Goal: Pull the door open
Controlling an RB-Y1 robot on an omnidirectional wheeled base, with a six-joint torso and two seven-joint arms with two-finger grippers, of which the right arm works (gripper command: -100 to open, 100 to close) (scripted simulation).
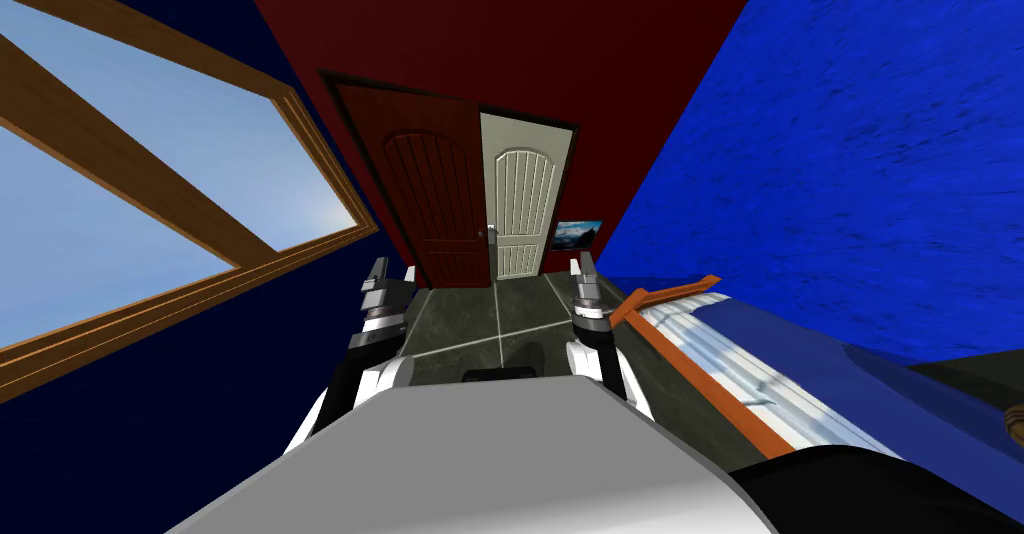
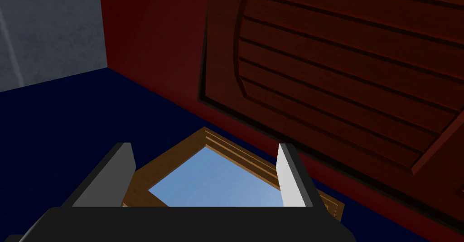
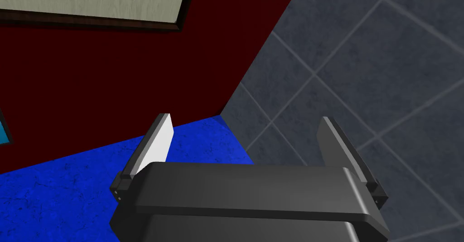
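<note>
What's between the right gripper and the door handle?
Only bare grey tiled floor, seen in the head view; nothing stands between the right gripper and the door handle.

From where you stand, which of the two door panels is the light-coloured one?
The right panel, cream, beside the small picture; the left panel is dark reddish brown.

Home interior: panelled door (image 1: 430, 208), framed picture (image 1: 577, 234) just beside it, wood-framed window (image 1: 150, 208) well apart, grey tiled floor (image 1: 470, 318) before it.
</note>
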